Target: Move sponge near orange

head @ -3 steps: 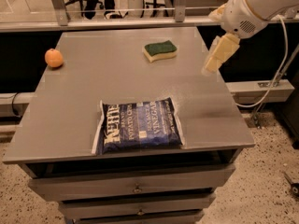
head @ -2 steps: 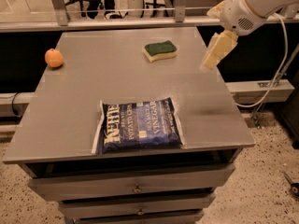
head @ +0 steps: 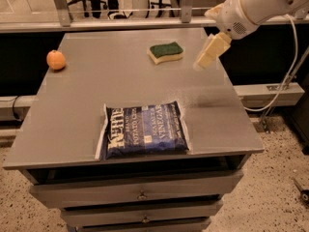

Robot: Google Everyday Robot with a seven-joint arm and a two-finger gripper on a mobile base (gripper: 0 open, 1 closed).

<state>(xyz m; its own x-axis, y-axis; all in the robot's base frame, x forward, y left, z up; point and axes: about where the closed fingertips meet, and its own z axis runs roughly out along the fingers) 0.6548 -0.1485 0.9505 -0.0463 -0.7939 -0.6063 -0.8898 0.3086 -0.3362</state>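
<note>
Grey counter (head: 91, 88), drawers (head: 140, 195) below its front edge.

Sponge (head: 166, 52): lies flat on the counter, far right part, green side up, pale foam showing along its near edge. Nothing touches it.

Orange (head: 56, 60): far left part of the counter, close to the left edge. Well apart from the sponge, with bare surface between them.

Chip bag (head: 145, 129): dark blue, flat, near the front edge at centre. Apart from both sponge and orange.

Gripper (head: 203, 62): cream-coloured, just right of the sponge and above the counter's right side, tilted with its tip pointing down and left. Not touching the sponge; a gap shows between them. Holds nothing. Clenched or released: released.

White arm (head: 251, 8) enters from the upper right corner. A pale cable (head: 291, 66) hangs down behind it, off the counter's right side.
</note>
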